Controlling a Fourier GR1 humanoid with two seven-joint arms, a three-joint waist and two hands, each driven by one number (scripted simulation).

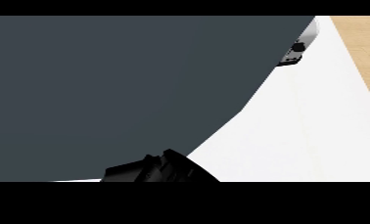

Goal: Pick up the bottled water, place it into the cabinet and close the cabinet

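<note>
Mostly a big dark grey flat panel (123, 96) blocks the white counter (303, 130) (bottle unseen); a black hand (159, 169) shows near, its fingers' state unclear, and which hand it is I cannot tell.

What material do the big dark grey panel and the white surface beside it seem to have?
The dark grey panel looks like matt painted board or laminate: flat even colour, no shine or grain. The white surface looks smooth and matt, perhaps laminate or stone; no pattern shows, so it stays open.
</note>
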